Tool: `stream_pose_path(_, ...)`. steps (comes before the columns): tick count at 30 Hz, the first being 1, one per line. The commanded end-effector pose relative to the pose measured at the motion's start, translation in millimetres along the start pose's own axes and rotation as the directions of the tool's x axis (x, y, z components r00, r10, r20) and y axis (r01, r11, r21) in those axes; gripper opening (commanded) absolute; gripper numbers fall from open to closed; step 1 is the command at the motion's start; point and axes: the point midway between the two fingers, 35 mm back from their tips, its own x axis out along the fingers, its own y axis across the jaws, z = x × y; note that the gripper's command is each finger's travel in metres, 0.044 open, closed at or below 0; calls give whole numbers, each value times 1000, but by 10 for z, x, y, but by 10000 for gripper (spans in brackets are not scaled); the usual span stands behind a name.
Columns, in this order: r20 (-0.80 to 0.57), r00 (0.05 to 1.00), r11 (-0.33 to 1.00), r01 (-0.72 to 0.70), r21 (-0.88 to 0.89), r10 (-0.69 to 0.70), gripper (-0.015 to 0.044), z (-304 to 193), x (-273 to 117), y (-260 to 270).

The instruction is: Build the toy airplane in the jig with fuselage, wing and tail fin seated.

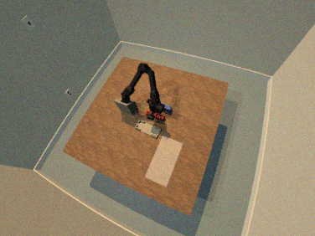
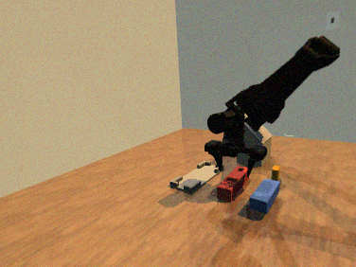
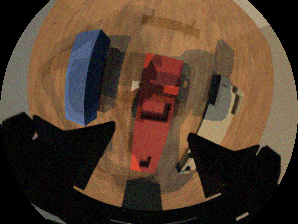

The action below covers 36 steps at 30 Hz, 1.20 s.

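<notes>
Glossy, wood-grained table top (image 1: 188,167) (image 2: 118,218) (image 3: 50,60).

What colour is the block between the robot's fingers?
Red; the wrist view shows it best.

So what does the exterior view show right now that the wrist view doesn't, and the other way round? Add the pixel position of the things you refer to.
Only the exterior view: the small orange block (image 2: 275,172) and the black arm's long upper links (image 2: 289,71).

Only the wrist view: nothing I can name for certain.

Both: the long red block with sockets in its top (image 2: 233,184) (image 3: 149,135), the plain blue block (image 2: 265,195) (image 3: 80,77), part of the cream jig (image 2: 199,176) (image 3: 220,131) and the black gripper's open fingers (image 2: 219,161).
</notes>
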Motion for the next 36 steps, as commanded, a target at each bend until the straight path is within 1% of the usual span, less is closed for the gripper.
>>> stream_pose_path(1,-6,1000,1000,-7,8,7,440,-24,75,3)
stream_pose_path(25,-7,1000,1000,-10,8,10,440,-40,437,16)
stream_pose_path(34,-7,1000,1000,-10,8,10,204,-40,437,16)
stream_pose_path(36,-7,1000,1000,-10,8,10,190,-40,437,16)
